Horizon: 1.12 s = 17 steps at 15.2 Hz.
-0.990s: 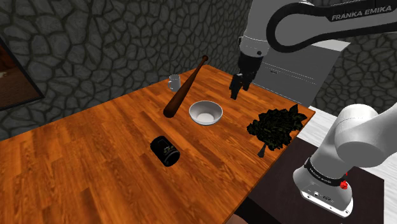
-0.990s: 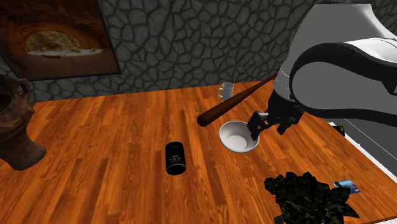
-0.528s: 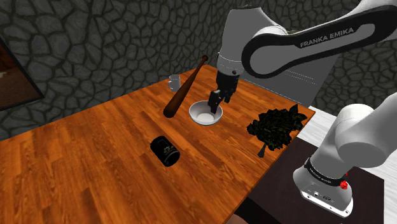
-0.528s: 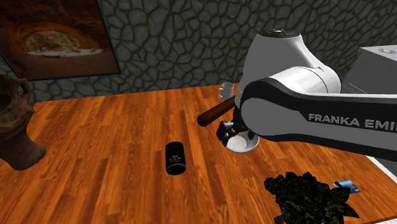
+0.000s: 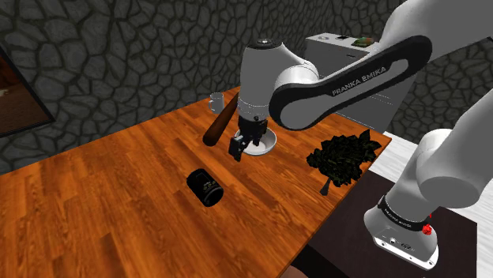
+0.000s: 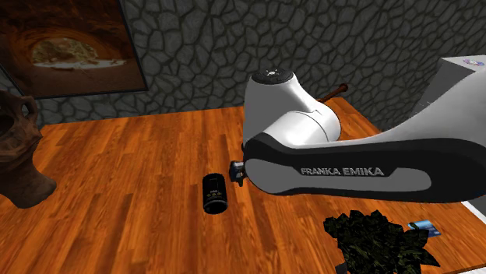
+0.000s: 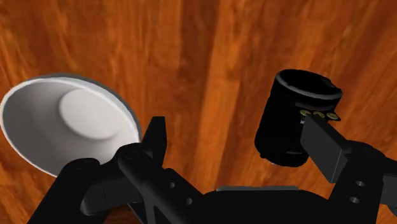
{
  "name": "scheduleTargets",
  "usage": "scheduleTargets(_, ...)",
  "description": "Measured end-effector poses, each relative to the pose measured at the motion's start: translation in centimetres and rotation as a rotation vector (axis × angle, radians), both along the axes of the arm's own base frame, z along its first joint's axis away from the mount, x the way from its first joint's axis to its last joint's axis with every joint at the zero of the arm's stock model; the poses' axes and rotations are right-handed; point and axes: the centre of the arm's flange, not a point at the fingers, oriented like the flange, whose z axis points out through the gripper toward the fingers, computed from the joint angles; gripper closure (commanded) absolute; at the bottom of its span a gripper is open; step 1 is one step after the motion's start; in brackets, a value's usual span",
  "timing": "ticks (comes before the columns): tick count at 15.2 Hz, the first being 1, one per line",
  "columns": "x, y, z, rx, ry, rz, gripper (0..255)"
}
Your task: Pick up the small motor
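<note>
One tool (image 5: 238,148), spread wide, pinching nothing. Hovers over the surface (image 5: 118,197) near the small motor (image 5: 205,188), between it and the white bowl (image 7: 63,127). Black, lying on its side.

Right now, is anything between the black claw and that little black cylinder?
Nothing visible: only bare wooden table separates the black two-finger gripper from the small black cylindrical motor. The white bowl lies on the gripper's other side.

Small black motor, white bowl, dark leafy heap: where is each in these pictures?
small black motor (image 5: 205,188): shoulder view, middle of its body.
white bowl (image 7: 86,114): wrist view, flat inner bottom.
dark leafy heap (image 5: 344,156): shoulder view, middle of the heap.
</note>
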Motion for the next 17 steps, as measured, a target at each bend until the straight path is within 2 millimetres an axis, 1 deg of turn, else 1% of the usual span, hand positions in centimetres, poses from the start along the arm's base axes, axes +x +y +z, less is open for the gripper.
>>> scheduleTargets(5,2.3,5.3,-2.9,-0.019,-0.020,0.008,0)
scheduleTargets(7,3.0,7.7,-4.3,-0.025,-0.028,0.011,0)
scheduleTargets(8,3.6,8.7,-5.0,-0.028,-0.033,0.012,0)
scheduleTargets(9,3.9,9.5,-5.6,-0.032,-0.037,0.014,0)
scheduleTargets(10,4.0,10.8,-6.2,-0.036,-0.041,0.017,0)
scheduleTargets(11,4.6,11.6,-7.0,-0.039,-0.045,0.018,0)
scheduleTargets(13,5.3,12.8,-7.7,-0.042,-0.049,0.018,0)
scheduleTargets(17,5.3,13.1,-9.9,-0.044,-0.050,0.019,0)
